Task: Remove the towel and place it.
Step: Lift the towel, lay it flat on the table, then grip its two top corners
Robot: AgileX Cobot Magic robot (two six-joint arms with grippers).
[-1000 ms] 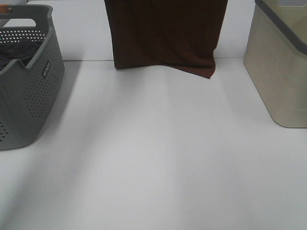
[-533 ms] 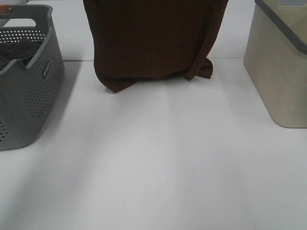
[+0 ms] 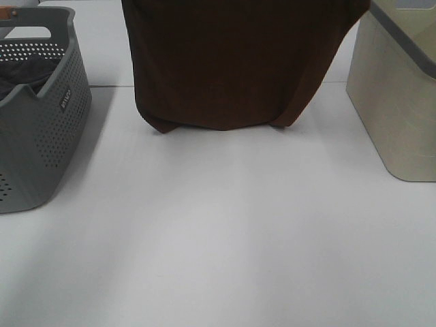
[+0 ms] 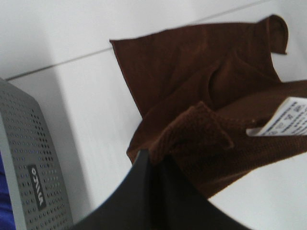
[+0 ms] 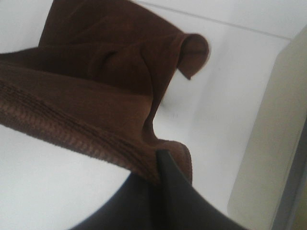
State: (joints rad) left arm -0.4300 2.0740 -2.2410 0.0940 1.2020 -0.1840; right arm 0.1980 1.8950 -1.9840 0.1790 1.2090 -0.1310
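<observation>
Across the high view, the white table (image 3: 218, 238) is stretching from front to back. At its far side the brown towel (image 3: 231, 61) is hanging as a broad sheet between the two containers. Its top is running out of view, and its lower edge is sagging onto the tabletop, corners curling. It is screening both arms from the high camera.

The beige bin (image 3: 395, 102) is standing on the right, near the towel's upper right edge. The grey perforated basket (image 3: 48, 129) is sitting on the left, apart from the cloth, with dark laundry (image 3: 24, 75) lying inside.

The left gripper (image 4: 153, 165) is pinching a folded corner of the towel, fingers pressed together on it. The right gripper (image 5: 158, 160) is likewise clamping the opposite edge. A white care label (image 4: 283, 117) is showing on the cloth near the left gripper.
</observation>
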